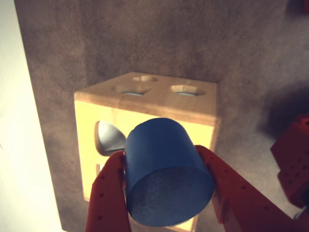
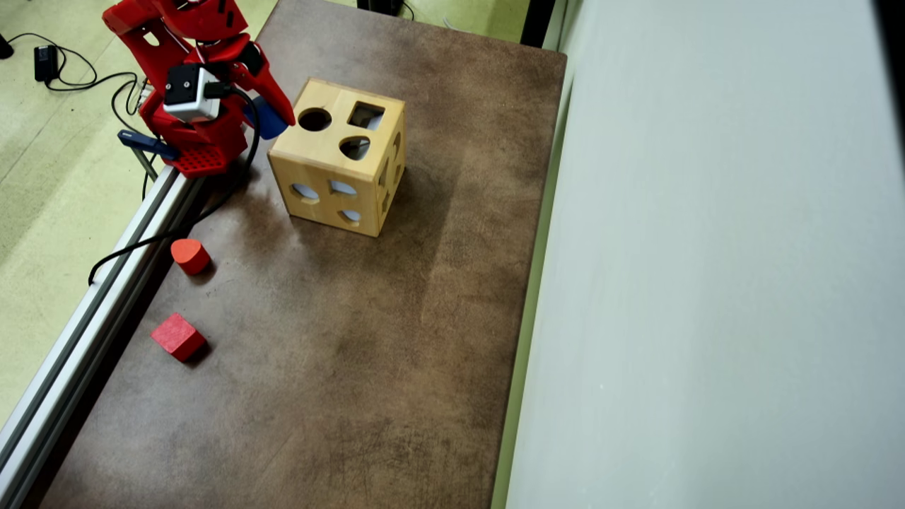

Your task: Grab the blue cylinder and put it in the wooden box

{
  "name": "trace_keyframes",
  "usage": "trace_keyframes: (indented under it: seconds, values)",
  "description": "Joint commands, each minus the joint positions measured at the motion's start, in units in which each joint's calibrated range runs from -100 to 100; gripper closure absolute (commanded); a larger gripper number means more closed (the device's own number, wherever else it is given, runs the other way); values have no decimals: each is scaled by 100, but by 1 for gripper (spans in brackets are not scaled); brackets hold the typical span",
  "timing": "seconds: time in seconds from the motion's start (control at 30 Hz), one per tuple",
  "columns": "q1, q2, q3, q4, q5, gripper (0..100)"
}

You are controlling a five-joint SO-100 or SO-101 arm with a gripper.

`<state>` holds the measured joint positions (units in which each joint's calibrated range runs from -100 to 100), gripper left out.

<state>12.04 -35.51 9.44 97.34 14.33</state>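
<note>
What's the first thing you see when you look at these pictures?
The blue cylinder, big in the wrist view, pinched between the red gripper's fingers. Right behind it sits the wooden box full of shaped holes. Overhead, a red cube lies near the mat's left edge.

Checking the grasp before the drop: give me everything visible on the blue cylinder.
The blue cylinder is a short, solid, dark-blue block with a matte look and a flat round end face turned toward the wrist camera. It is lifted off the table, tilted, and clamped between the red fingers of the gripper, which press on its curved sides. In the overhead view only a small part shows, just left of the wooden box, not yet over the round hole.
</note>
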Motion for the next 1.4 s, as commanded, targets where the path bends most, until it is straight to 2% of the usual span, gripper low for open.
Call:
trace_keyframes:
  seconds: [0.0, 0.27, 0.7, 1.37]
  values:
    - [-186, 260, -407, 73, -127, 84]
    - [-817, 710, -335, 73, -327, 84]
    - [-1635, 1220, -309, 89, -337, 84]
    - [-1910, 1135, 353, 97, -327, 84]
